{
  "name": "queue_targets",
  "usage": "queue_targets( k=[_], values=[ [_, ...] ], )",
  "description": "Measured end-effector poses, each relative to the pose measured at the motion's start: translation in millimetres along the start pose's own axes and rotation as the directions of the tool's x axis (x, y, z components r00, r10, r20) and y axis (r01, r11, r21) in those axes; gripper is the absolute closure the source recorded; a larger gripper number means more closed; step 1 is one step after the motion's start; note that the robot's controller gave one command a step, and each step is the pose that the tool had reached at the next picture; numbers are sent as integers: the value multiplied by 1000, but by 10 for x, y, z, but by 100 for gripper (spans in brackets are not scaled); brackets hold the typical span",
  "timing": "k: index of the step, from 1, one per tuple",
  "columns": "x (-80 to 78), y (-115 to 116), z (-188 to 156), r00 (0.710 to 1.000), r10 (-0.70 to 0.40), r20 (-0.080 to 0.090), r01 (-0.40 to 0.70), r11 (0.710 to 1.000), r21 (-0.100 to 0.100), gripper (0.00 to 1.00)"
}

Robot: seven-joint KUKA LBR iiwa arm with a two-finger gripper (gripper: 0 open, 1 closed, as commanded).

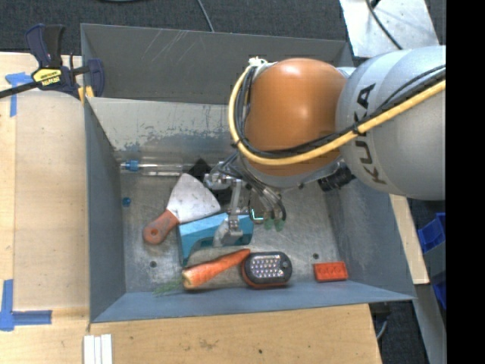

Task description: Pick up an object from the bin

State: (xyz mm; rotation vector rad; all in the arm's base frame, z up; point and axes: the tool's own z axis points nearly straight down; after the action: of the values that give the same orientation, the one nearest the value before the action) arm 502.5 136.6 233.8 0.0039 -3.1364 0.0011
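Observation:
My gripper (253, 220) hangs low in the middle of the bin, under the arm's wrist, and stands open. Its left finger (236, 217) comes down at the right end of a blue box-shaped thing (201, 235), and its right finger (270, 208) stands apart from the box over the bin floor. Nothing shows between the fingers. A putty knife (189, 199) with a white blade and a red-orange handle lies just left of the box. A carrot (215, 269) lies in front of the box. Beside the carrot rests a black oval device with buttons (267, 269).
A small red-orange block (330, 271) lies at the front right. A clear pen-like tube (155, 169) lies along the back wall at the left, with a small black thing (201, 166) beside it. A tiny blue bit (126, 201) sits by the left wall.

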Motion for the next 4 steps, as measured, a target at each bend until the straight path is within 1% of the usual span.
queue_targets(
  k=[1,2,3,4],
  values=[
    [-16,-4,-36,1000,2,8,-2,1000,-2,0],
    [-80,24,367,1000,5,16,-4,1000,-4,0],
    [-105,278,977,1000,28,12,-28,1000,-2,0],
    [-267,602,1581,991,137,6,-137,991,-6,100]
  ],
)
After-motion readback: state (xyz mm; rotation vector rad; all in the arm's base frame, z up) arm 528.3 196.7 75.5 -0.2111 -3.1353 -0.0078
